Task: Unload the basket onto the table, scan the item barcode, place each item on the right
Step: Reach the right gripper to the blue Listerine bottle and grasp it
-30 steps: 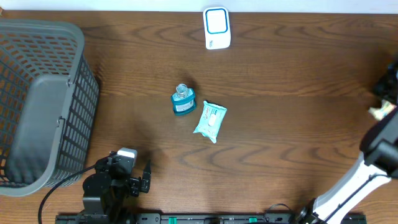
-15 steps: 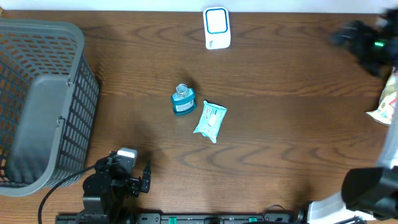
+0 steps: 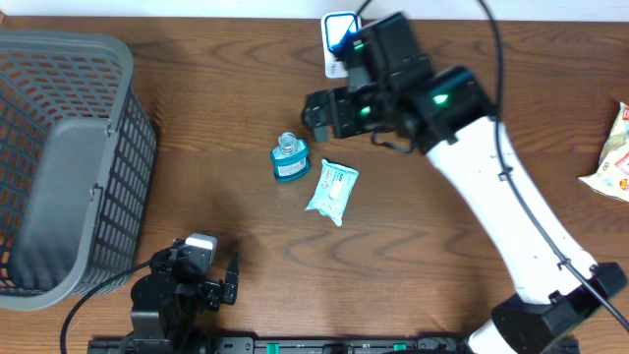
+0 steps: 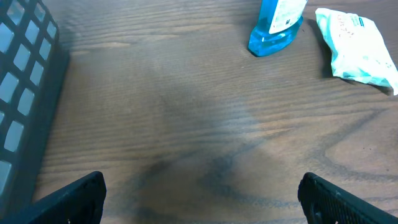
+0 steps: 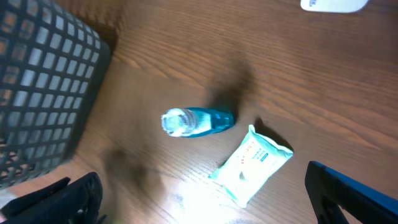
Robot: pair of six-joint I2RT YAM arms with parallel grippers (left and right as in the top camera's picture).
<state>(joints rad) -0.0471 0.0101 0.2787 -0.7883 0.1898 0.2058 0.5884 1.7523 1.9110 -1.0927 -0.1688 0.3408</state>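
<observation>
Wide open and holding nothing, my right claw (image 3: 316, 110) hovered above the table (image 3: 197, 118), just up and to the right of the blue bottle (image 3: 289, 160). The bottle stood upright near the middle of the table. A teal wipes packet (image 3: 331, 191) lay flat just beside it on the right, apart from it. I could not tell which of the two was meant for scanning; the bottle was nearer my fingers.

My left claw (image 3: 218, 279) was also spread wide and empty, low at the near edge and well apart from both items. A grey basket (image 3: 128, 177) stood at the far left.

The trouble I foresaw was this. The bottle was small and flat-sided, so one finger touching before the other could tip it and push it away. My wrist view was blurred — I was poorly placed to judge how squarely I sat over the cap. Coming down too far right could catch the wipes packet instead. No barcode showed from any view, so my fingers might close over it. My own arm lay partly over the white scanner (image 3: 342, 61) at the far edge — a held item might knock it.
</observation>
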